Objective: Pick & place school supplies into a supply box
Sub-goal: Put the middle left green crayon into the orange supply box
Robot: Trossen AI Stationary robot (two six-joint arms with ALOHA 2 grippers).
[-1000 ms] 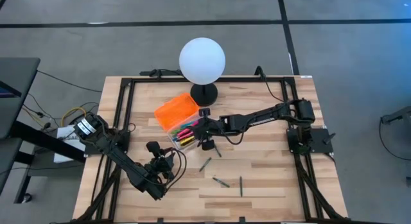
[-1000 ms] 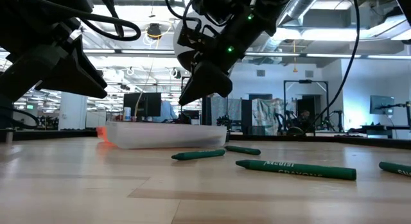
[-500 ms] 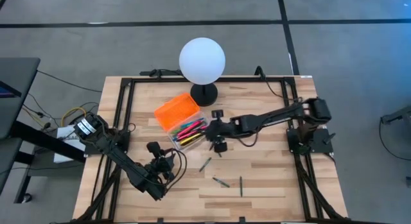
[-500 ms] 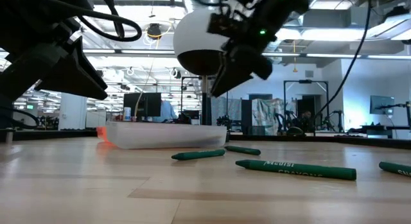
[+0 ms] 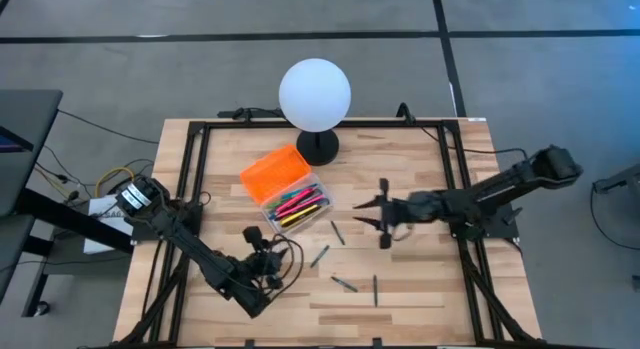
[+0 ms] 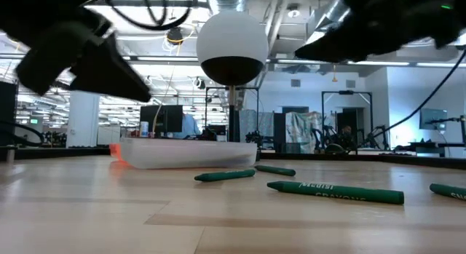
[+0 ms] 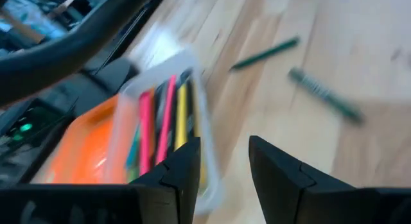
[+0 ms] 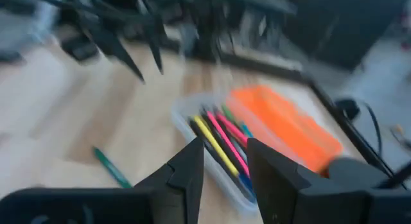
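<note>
A pale wooden bench (image 5: 400, 289) with a black frame stands on a grey floor (image 5: 560, 79) crossed by dark lines. A white globe lamp (image 5: 315, 94) on a black base sits at its far edge. Beyond it lies a large open hall with white walls, strip lights on the ceiling (image 6: 167, 61), monitors (image 6: 164, 119) and racks (image 6: 342, 119).

Open supply box (image 5: 297, 203) of school supplies below white globe lamp (image 5: 315, 94), four loose crayons (image 5: 343, 283) nearby.

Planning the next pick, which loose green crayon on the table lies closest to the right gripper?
The crayon just off the clear box's corner; the other three lie farther toward the table's front edge than the right gripper.
</note>
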